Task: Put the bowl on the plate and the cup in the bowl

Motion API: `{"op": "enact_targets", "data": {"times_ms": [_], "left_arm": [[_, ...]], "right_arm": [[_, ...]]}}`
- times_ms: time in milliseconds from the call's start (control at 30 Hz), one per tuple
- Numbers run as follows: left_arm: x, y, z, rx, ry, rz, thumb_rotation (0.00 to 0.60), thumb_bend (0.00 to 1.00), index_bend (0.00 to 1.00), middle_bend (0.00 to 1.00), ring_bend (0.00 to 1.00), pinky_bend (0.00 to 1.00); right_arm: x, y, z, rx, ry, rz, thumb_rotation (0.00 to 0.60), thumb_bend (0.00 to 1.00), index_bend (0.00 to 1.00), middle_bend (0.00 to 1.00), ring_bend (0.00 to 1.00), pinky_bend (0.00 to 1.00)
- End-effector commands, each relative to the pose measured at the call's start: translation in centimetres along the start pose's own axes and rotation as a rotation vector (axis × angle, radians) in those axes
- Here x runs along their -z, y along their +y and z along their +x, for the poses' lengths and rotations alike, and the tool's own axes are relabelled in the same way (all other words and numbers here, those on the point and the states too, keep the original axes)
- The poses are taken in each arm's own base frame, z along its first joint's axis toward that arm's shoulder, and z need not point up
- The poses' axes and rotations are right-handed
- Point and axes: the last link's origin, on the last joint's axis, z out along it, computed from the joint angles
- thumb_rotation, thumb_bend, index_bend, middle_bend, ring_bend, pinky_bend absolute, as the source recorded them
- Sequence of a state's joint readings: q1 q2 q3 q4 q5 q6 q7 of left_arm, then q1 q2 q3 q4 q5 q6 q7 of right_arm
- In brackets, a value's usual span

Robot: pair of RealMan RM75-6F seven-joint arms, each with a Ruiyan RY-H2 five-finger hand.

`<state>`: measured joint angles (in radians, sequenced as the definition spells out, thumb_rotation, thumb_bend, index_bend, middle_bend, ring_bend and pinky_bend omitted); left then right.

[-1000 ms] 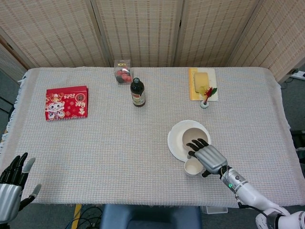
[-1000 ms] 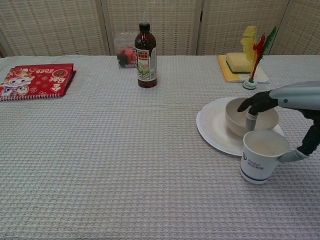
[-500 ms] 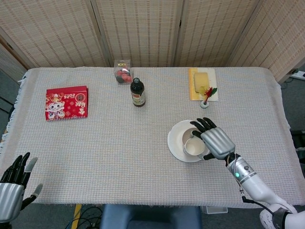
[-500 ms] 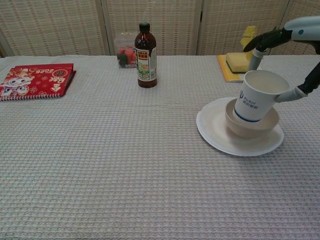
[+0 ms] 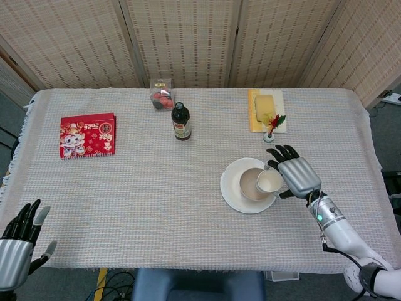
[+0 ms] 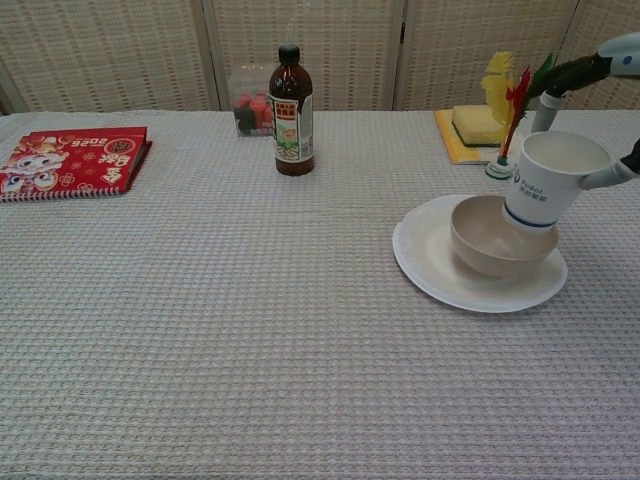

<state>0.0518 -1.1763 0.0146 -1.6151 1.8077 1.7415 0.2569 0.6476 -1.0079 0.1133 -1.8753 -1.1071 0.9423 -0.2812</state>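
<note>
While gripped by the right hand (image 5: 299,177), cup (image 6: 549,180) is held tilted over bowl (image 6: 492,238) | bowl rests on plate (image 6: 432,270) | left hand (image 5: 17,241) open, nothing held.

The right hand (image 5: 297,176) has a ribbed, silver-grey metallic back made of rounded segments, and black fingers (image 5: 281,152). Behind it, a slim silver wrist section carries a small green light, and a thin dark cable runs along the white, smooth-shelled forearm (image 5: 351,241). In the chest view, the same hand (image 6: 590,75) shows as a grey shell with dark fingers tipped in pale grey. The left hand (image 5: 15,251) has a matching silver-grey ribbed back, black fingers and light grey fingertip pads.
</note>
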Motion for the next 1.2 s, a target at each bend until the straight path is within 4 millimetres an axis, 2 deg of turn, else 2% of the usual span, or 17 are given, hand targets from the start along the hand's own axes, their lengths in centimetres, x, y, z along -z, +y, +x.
{"op": "enact_targets", "data": {"times_ms": [33,333,900,967,1100,1200], "left_arm": [[0.0,0.0,0.0,0.0,0.0,0.001,0.6,0.31,0.0,0.0,0.0,0.26],[0.0,-0.1,0.0,0.002,0.001,0.0,0.6,0.31,0.0,0.0,0.0,0.26],[-0.5,-0.6,-0.2,0.005,-0.014,0.016,0.6,0.31,0.0,0.0,0.0,0.26],[-0.4,-0.6,-0.2,0.005,-0.012,0.017,0.6,0.31,0.0,0.0,0.0,0.26],[-0.4,-0.6,0.0,0.007,-0.008,0.016,0.6,0.31,0.0,0.0,0.0,0.26],[-0.3,-0.6,0.0,0.008,-0.006,0.015,0.6,0.31,0.0,0.0,0.0,0.26]], "right_arm": [[-0.3,0.1,-0.6,-0.005,-0.014,-0.001,0.6,0.21,0.53,0.08,0.0,0.0],[-1.8,0.2,-2.8,-0.003,-0.049,-0.007,0.6,0.21,0.53,0.08,0.0,0.0],[-4.7,0.2,-4.4,-0.012,-0.064,-0.015,0.6,0.21,0.53,0.08,0.0,0.0],[-4.8,0.1,-4.5,-0.017,-0.068,-0.013,0.6,0.21,0.46,0.07,0.0,0.0],[-4.9,-0.1,-4.4,-0.041,-0.095,-0.006,0.6,0.15,0.15,0.01,0.0,0.0],[-4.6,-0.1,-3.9,-0.052,-0.105,0.001,0.6,0.12,0.02,0.0,0.0,0.0]]}}
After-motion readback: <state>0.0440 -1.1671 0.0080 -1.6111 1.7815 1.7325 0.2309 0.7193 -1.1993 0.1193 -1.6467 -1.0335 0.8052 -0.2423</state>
